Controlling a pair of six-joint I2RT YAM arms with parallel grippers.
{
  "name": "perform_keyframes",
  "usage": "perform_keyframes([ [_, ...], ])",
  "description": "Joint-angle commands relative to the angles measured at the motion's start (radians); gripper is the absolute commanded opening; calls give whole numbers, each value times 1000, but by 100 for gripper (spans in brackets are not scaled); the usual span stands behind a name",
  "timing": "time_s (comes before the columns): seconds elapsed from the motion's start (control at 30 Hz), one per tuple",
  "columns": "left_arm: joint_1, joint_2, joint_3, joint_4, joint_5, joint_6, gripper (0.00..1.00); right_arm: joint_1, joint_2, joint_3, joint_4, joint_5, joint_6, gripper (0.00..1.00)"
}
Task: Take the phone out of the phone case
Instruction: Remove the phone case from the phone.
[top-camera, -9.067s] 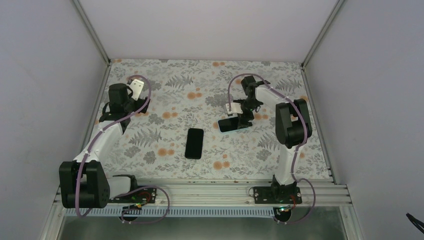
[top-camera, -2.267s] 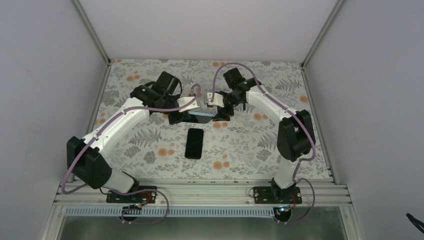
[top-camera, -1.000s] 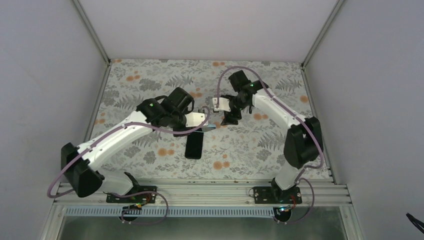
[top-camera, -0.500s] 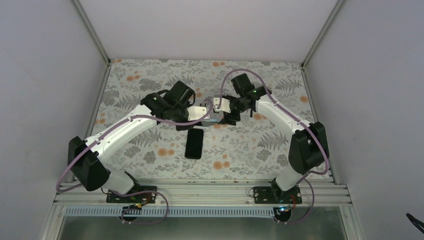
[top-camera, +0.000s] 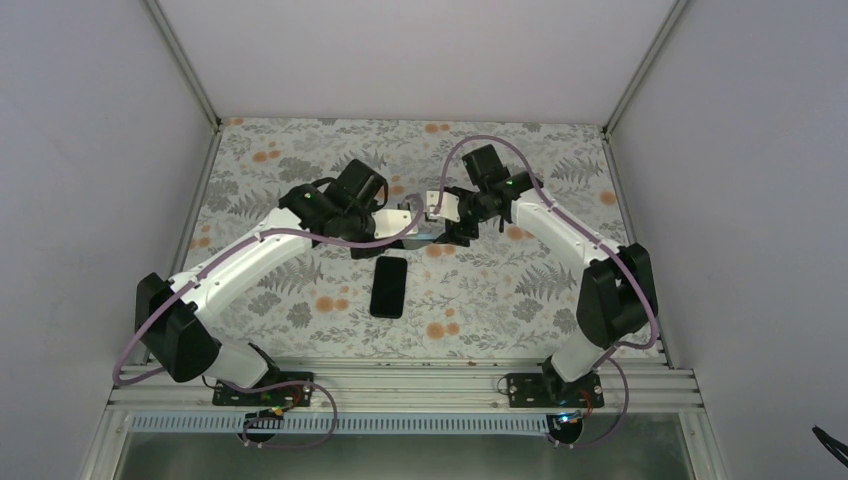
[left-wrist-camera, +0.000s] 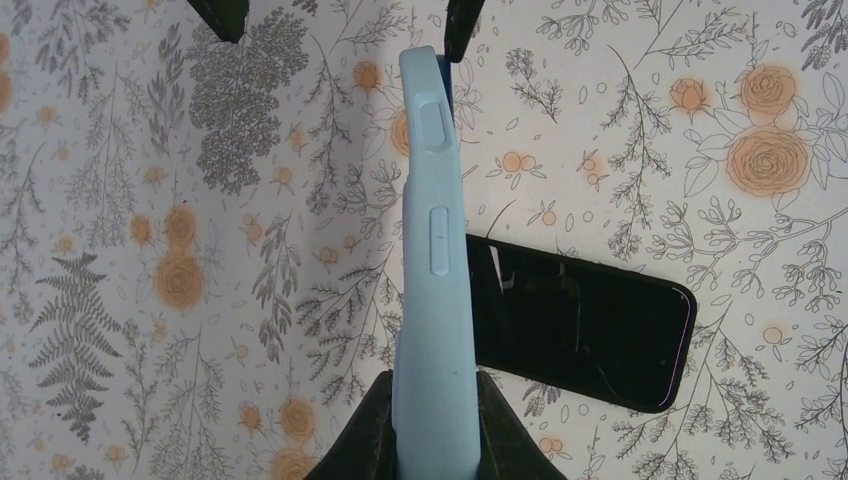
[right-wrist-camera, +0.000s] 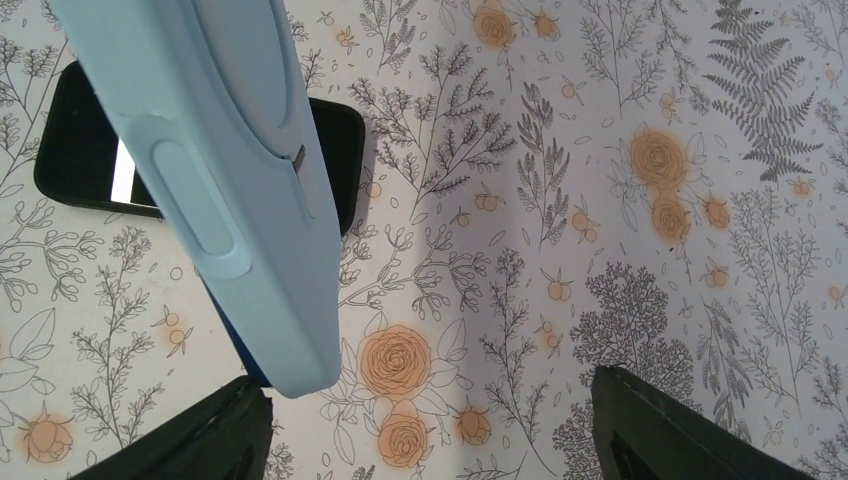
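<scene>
Showing at left wrist, not right: left gripper (left-wrist-camera: 434, 432) clenched on phone case (left-wrist-camera: 432, 300)
Right gripper (right-wrist-camera: 430, 428): released, arm stretched inward

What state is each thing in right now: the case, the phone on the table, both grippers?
blue case: held edge-on above the table, clamped at one end; contents cannot be told.
black phone: lying flat on the table, untouched.
left gripper: shut on the blue case.
right gripper: open, jaws wide on either side of the blue case's free end.
</scene>
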Motion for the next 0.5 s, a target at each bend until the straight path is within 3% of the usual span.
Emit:
perform_keyframes([
  [0.0, -3, -37, 31, 22, 73, 6, 2, -2, 13, 42, 75, 4, 17, 79],
  [0.47, -3, -146, -38, -23, 61, -14, 2, -28, 222, 312, -11, 65, -43, 81],
])
